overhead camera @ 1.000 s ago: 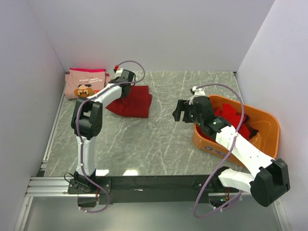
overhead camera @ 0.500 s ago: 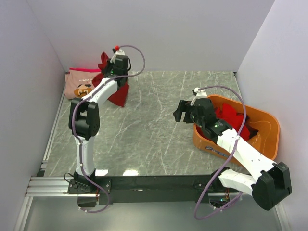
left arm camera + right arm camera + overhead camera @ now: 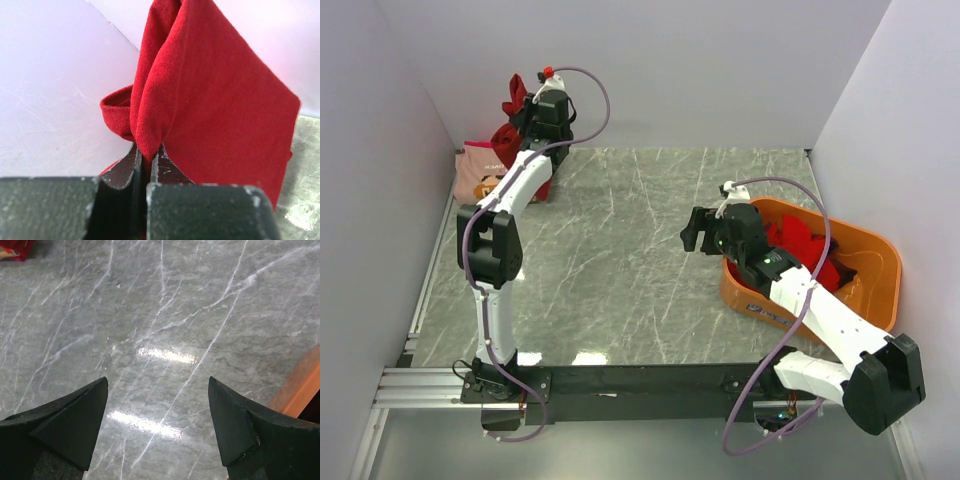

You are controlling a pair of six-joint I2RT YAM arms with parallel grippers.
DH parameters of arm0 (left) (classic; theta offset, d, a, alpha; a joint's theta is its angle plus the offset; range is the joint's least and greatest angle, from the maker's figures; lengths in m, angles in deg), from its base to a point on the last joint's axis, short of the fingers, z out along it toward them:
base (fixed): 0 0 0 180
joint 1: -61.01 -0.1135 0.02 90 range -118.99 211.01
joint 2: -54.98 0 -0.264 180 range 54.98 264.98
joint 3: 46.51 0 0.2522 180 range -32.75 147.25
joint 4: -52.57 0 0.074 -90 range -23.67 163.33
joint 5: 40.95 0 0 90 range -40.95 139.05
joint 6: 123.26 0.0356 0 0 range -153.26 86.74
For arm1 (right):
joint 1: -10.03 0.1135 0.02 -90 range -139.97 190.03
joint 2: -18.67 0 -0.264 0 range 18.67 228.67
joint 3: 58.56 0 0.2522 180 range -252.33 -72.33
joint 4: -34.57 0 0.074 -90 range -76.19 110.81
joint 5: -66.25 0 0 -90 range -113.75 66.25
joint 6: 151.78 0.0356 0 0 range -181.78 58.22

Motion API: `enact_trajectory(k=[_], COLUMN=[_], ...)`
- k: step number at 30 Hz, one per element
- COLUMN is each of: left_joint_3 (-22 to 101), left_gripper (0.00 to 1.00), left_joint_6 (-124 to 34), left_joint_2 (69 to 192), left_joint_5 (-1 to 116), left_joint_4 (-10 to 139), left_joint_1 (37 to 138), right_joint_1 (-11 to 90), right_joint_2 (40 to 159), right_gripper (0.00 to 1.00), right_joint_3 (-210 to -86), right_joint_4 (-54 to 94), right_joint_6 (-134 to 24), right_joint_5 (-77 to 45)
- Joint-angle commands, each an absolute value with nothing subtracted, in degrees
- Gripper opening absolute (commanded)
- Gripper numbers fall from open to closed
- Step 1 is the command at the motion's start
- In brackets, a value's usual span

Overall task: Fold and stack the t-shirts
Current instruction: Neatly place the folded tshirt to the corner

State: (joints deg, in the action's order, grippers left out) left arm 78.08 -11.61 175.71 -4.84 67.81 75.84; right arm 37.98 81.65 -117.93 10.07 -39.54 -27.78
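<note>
Grey marble table (image 3: 620, 270) sits between white walls. At the far left corner, the left gripper (image 3: 527, 112) has its fingers squeezed tight on a dark red t-shirt (image 3: 210, 95). It holds it up in the air above the pink t-shirt (image 3: 476, 172), which lies flat. The right gripper (image 3: 157, 390) hangs over the table with fingers wide apart, holding nothing, just beside the orange tub (image 3: 868, 250) with more red t-shirts (image 3: 798, 240) inside.

Pink t-shirt (image 3: 472, 172) partly behind red t-shirt and left arm (image 3: 520, 183) (print partly hidden)
</note>
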Motion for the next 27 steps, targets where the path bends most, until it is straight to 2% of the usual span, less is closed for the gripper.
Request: enact_trajectory(k=[1, 7, 27], left_joint_3=[81.2, 82.0, 79.1], left_gripper=[0.01, 0.01, 0.01], left_joint_6=[-10.8, -16.4, -18.4], left_joint_2=[172.6, 172.3, 179.5], left_joint_5=[-4.4, 0.2, 8.3], left_joint_4=[65.9, 71.2, 68.6], left_joint_1=[75.5, 73.3, 61.3], right_joint_1=[37.7, 37.7, 37.7], right_joint_2=[82.9, 83.1, 84.2], right_gripper=[0.88, 0.88, 0.88], right_joint_3=[-117.1, -117.3, -119.1], right_joint_4=[5.7, 5.1, 3.2], right_joint_6=[-38.9, -38.8, -39.3], right_joint_5=[-29.8, -30.3, -32.5])
